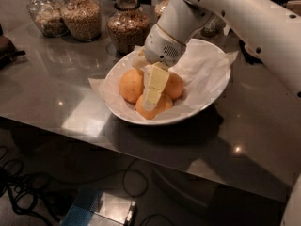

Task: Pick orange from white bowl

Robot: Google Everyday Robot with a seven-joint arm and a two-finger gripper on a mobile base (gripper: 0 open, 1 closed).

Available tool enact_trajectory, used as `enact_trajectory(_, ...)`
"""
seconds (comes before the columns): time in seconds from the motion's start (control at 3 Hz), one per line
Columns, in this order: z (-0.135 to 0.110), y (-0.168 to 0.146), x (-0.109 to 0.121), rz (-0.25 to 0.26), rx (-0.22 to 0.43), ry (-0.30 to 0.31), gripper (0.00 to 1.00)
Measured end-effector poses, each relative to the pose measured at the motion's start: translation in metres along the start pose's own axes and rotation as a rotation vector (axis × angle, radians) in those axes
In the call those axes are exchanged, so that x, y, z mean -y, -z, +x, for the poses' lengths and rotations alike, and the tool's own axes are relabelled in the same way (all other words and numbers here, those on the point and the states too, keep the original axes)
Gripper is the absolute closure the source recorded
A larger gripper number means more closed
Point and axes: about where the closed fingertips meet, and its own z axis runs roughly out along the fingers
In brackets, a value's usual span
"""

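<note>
three oranges (131,84) lie in the white bowl (207,108) on the grey table (56,79); none is lifted yet. one gripper (151,95) sits low among them, over the front orange (163,106); whether it grips anything cannot be told. judged incomplete: secure grasp and lift remain. also counted: one bowl, one paper liner (202,67), three filled glass jars (82,15) plainly visible behind.

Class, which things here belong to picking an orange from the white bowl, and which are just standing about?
Job in hand: oranges; white bowl; tool, down among the oranges.
Standing about: filled glass jars; table; floor cables.
</note>
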Motion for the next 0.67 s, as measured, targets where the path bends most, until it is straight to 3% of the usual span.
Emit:
enact_trajectory(0.33,0.0000,0.0000,0.0000,0.000,0.000,0.000,0.19)
enact_trajectory(0.67,0.0000,0.0000,0.0000,0.000,0.000,0.000,0.29)
